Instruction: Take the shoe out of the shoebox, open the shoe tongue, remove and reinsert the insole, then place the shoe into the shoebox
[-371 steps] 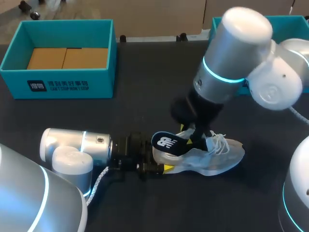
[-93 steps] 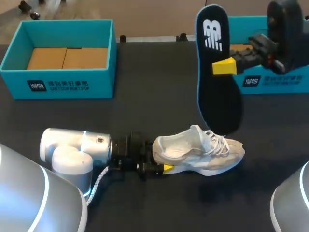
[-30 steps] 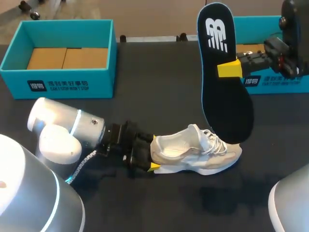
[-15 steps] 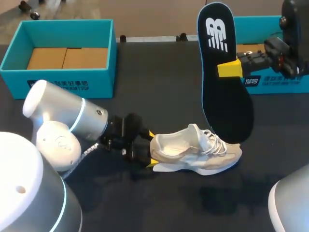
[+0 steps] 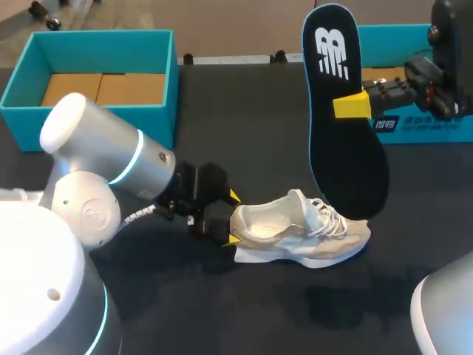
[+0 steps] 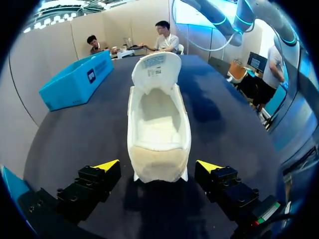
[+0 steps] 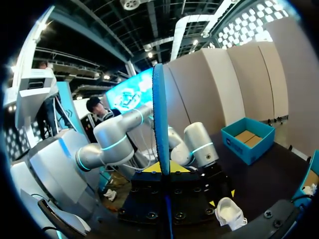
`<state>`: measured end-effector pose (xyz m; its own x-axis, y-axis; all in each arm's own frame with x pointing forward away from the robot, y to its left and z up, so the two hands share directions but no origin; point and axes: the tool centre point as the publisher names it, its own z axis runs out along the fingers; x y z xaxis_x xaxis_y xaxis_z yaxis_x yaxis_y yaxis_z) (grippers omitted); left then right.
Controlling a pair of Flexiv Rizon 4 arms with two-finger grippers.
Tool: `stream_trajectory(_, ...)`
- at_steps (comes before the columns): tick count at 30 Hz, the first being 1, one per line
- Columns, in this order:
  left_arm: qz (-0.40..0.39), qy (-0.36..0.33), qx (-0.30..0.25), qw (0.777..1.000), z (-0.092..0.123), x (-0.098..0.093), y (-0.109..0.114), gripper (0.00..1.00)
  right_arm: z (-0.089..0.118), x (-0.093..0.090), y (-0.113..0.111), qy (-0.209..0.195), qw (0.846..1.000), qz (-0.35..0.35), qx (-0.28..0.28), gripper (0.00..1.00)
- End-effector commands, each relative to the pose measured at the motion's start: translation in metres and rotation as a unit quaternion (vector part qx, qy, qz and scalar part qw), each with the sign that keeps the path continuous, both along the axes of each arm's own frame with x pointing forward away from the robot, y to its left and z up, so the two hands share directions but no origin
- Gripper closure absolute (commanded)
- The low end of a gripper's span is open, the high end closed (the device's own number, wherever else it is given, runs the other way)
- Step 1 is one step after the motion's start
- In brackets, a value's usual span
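Left arm's elbow has swung farther back. Left gripper (image 6: 158, 167) is spread wide, a finger either side of the heel of the pale beige lace-up shoe (image 5: 303, 225) on the black tabletop (image 5: 244, 118), not gripping. Right gripper (image 7: 162, 168) pinches the black foam insole (image 5: 344, 118) upright, off the tabletop. Head view hides its far finger, wrist view shows both.

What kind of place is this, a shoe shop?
Probably a robot lab: at a dark table, the right gripper holds up an insole near a shoe, a teal shoebox behind.
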<state>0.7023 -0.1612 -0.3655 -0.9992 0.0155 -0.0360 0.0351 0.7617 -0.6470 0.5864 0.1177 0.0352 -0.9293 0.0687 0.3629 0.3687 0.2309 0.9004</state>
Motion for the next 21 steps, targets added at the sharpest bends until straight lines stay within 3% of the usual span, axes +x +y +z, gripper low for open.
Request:
stream_trajectory(1,0.009,-0.006,0.119,0.993,0.004,-0.003,-0.007,0.0,0.001,0.004,0.003,0.001,1.0,0.002,-0.002,1.0)
stream_trajectory(9,0.009,-0.006,0.119,0.993,0.004,-0.003,-0.007,0.0,0.001,0.004,0.003,0.001,1.0,0.002,-0.002,1.0)
stream_trajectory(10,0.018,-0.045,0.154,0.987,0.003,-0.005,-0.012,0.0,0.001,0.004,0.003,0.001,1.0,0.002,-0.002,1.0)
stream_trajectory(13,-0.006,-0.078,0.177,0.981,0.004,-0.009,-0.018,0.0,0.001,0.004,0.003,0.001,1.0,0.002,-0.002,1.0)
stream_trajectory(21,-0.031,-0.09,0.241,0.966,0.006,-0.003,-0.025,0.0,0.001,0.004,0.003,0.001,1.0,0.002,-0.002,1.0)
